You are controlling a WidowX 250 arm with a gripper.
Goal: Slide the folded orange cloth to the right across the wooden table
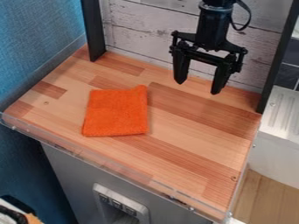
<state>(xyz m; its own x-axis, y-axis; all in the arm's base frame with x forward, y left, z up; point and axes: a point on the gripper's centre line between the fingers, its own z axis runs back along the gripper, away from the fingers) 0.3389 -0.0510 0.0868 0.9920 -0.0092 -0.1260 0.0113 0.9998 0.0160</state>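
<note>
Camera view has the gripper [198, 88] hanging over the back of the counter [192, 151], near the plank wall [149, 27]; its claw is spread wide, tips down, nothing between them. The orange cloth [115, 113] lies flat and apart from it, towards the blue wall [38, 41]; one back corner [141, 89] pokes out and looks slightly raised. For a sound grip on the cloth, that corner seems the best hold — tips astride it, low and level, closing gently; pressing hard on the wood would likely skid or bunch the fabric — a shallow pinch could slip.
</note>
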